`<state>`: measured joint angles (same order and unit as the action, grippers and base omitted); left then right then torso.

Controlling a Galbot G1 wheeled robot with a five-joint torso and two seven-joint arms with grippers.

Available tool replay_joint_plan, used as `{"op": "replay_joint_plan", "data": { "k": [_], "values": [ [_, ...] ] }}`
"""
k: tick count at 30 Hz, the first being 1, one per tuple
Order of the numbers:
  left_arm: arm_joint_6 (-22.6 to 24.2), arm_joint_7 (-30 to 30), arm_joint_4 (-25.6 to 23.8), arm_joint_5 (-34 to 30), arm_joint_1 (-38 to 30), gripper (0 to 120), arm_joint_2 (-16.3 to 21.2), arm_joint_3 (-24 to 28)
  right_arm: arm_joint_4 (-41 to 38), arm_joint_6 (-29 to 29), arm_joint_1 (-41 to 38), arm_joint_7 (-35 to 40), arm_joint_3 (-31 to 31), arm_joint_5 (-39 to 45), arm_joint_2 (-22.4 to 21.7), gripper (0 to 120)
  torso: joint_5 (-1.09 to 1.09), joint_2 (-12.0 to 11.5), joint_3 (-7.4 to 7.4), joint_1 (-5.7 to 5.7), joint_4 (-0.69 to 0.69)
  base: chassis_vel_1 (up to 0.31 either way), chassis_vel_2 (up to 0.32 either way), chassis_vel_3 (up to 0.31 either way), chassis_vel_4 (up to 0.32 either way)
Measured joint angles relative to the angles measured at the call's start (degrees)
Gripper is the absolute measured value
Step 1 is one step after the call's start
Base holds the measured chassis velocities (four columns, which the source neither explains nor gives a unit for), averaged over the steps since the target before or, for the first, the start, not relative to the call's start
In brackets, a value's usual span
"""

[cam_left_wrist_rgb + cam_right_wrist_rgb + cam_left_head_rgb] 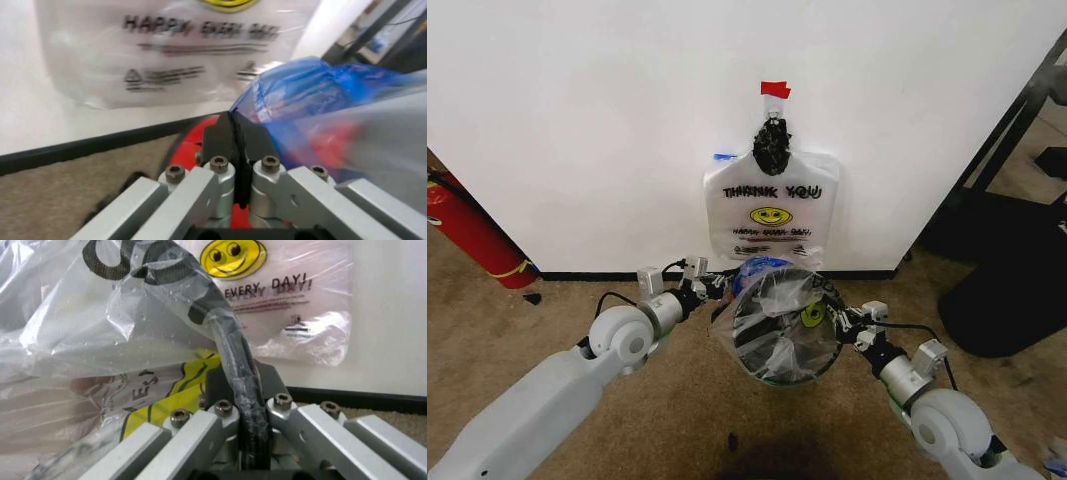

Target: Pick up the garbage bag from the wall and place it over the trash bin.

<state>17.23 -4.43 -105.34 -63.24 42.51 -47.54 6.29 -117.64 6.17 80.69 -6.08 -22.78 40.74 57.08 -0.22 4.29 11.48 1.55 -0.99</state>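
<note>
The garbage bag (779, 318) is thin, see-through and crinkly, with a yellow smiley and a blue patch at the back. It is stretched over the top of the trash bin (772, 372), which is round and black and stands on the brown carpet (677, 400) close to the white wall (577, 120). Another bag (770, 215) with "THANK YOU" on it hangs on the wall right behind the bin.

A red fire extinguisher (472, 235) leans at the wall far to the left. There is open carpet on both sides of the bin. A dark chair base (1012, 285) sits off to the right.

The left gripper (716, 285) is at the bin's left edge. Its fingers (227, 145) are squeezed shut on the bin's black rim, beside the blue part of the bag. The right gripper (835, 313) is at the right edge, pinched tight on the bin's black rim with the bag's plastic over it.
</note>
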Motion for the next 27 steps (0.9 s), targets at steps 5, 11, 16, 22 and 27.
{"op": "replay_joint_plan", "data": {
  "k": [5,11,16,22,27],
  "values": [
    [0.0,-0.5,3.4,1.8,-1.7,0,-0.8,1.5,-0.6,0.0,0.3,0.0,-0.2,0.2,-0.1,0,0.0,0.0,0.0,0.0,0.0,0.0,0.0,0.0,0.0],
    [0.5,-1.0,3.3,2.3,-1.6,0,-1.0,1.4,-0.8,0.0,0.8,0.1,-0.3,0.2,0.3,0,-0.01,0.0,0.0,0.0,0.0,0.0,0.0,0.0,0.0],
    [1.6,-1.3,-0.5,2.6,0.5,18,0.0,-1.0,-0.3,0.8,0.3,2.4,0.1,1.9,1.9,0,-0.01,0.0,0.0,0.0,0.0,0.0,0.0,0.0,0.0],
    [1.6,-1.6,-3.5,3.2,3.6,40,1.9,-4.4,0.0,3.4,-0.3,7.2,0.4,6.4,4.7,0,-0.01,0.0,0.0,0.0,0.0,0.0,0.0,0.0,0.0],
    [-0.3,-3.8,-5.7,4.1,6.4,59,2.5,-7.6,-0.8,5.5,-0.3,11.5,0.4,11.4,7.1,0,-0.01,0.0,0.0,0.0,-0.01,0.0,0.0,0.0,0.0]
  ]
}}
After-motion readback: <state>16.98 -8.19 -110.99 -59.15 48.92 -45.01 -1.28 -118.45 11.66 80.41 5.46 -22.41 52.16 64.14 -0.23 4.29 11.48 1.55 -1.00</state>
